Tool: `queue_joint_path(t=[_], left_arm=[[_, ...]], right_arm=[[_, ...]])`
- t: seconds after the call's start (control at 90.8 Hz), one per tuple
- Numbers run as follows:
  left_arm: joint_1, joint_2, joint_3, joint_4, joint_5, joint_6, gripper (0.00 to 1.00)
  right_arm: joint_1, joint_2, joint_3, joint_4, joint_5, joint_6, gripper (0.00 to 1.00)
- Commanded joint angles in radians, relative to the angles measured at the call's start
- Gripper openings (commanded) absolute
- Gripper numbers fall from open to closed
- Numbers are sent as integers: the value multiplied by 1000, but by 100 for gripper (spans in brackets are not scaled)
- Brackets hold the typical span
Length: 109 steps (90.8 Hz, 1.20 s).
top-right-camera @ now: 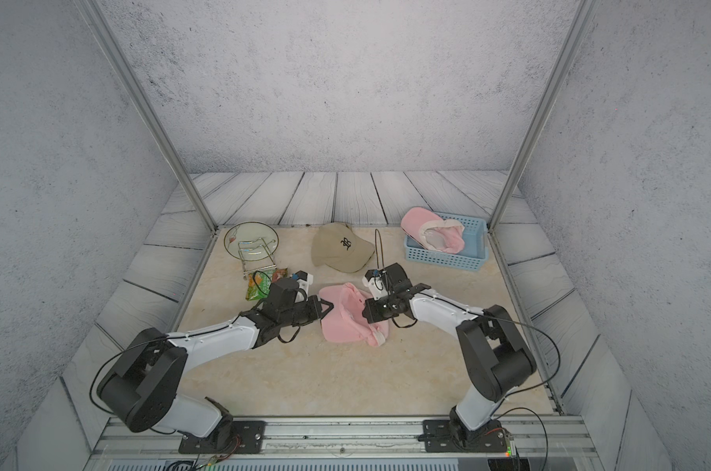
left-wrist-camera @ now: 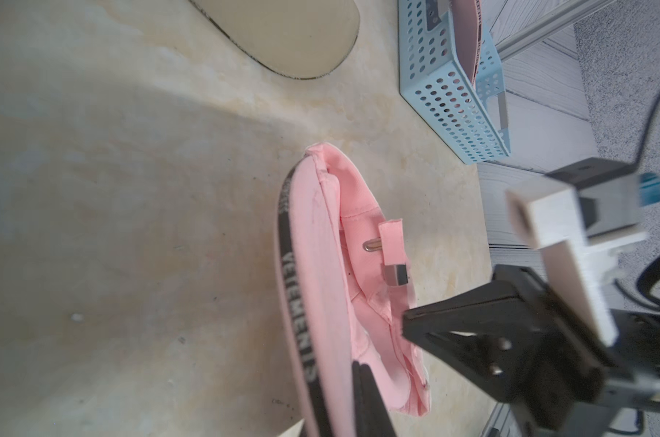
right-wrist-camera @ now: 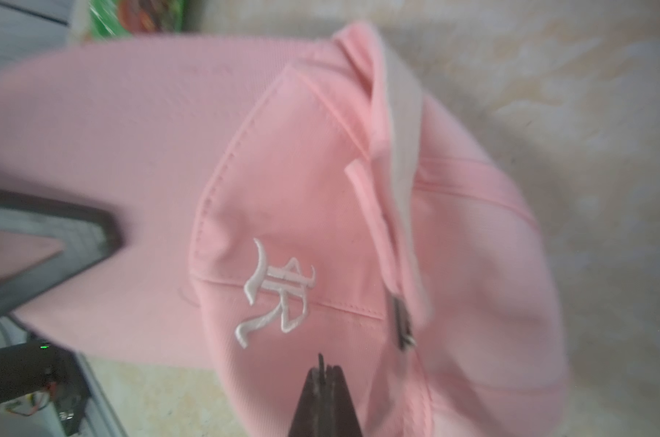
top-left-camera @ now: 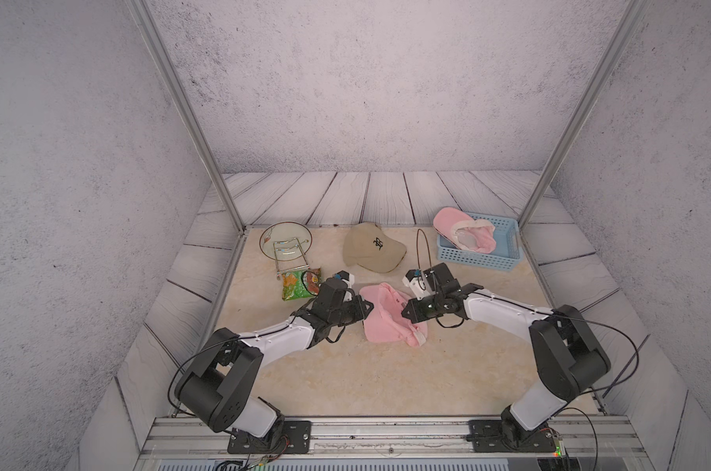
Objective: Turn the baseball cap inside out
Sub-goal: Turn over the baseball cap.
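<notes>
The pink cotton baseball cap with a white embroidered logo (top-left-camera: 386, 322) is held up by its brim over the pale marble-patterned surface (top-left-camera: 386, 379). It is apart from the blue perforated plastic basket (top-left-camera: 476, 255), on the side of it nearer the robot's bases. The left hand (top-left-camera: 368, 306) is closed on the edge of the cap's stiff brim (right-wrist-camera: 112, 132), at the end of the cap away from the basket. The right hand (top-left-camera: 405, 312), at the end nearer the basket, has its fingers pressed together against the soft crown (right-wrist-camera: 302, 189) close to the logo. I cannot tell whether cloth is actually caught between them.

To do this step well, I judge the brim grip should serve as an anchor, low and steady, while the other hand works the crown through the opening. It should pinch one layer only. Catching both layers, or the metal strap buckle (left-wrist-camera: 394, 274), would likely drag the whole cap rather than evert it. Pull slowly, and watch that the cap does not slide towards the basket
</notes>
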Motion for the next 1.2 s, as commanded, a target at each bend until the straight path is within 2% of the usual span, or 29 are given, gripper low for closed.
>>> queue_joint_path(t=[0.0, 0.209, 0.319, 0.418, 0.539, 0.639, 0.727, 1.013, 1.112, 1.189], left_arm=[[17, -32, -23, -118, -93, 92, 0], [23, -74, -20, -141, -76, 142, 0], [22, -61, -3, -143, -33, 160, 0], [23, -44, 8, -138, -3, 162, 0], [22, -33, 16, -133, 22, 159, 0], [22, -33, 19, -136, 32, 161, 0], [22, -34, 20, -137, 37, 161, 0], [22, -43, 21, -145, 45, 165, 0], [23, -47, 21, -161, 33, 173, 0], [23, -54, 21, -175, 19, 182, 0]], right_arm=[[-74, -94, -40, 14, -90, 17, 0], [-145, -156, -52, -59, -21, -28, 0], [-142, -145, -44, -71, -149, -57, 0], [-107, -116, -33, -67, -214, -63, 14], [-44, -72, -17, -59, -111, -49, 37], [-18, -25, 4, -42, -14, -16, 44], [4, 28, 30, -23, 47, 4, 45], [75, 207, 143, -17, 165, 12, 43], [75, 237, 164, -43, 257, 10, 28], [74, 239, 160, -87, 411, 10, 9]])
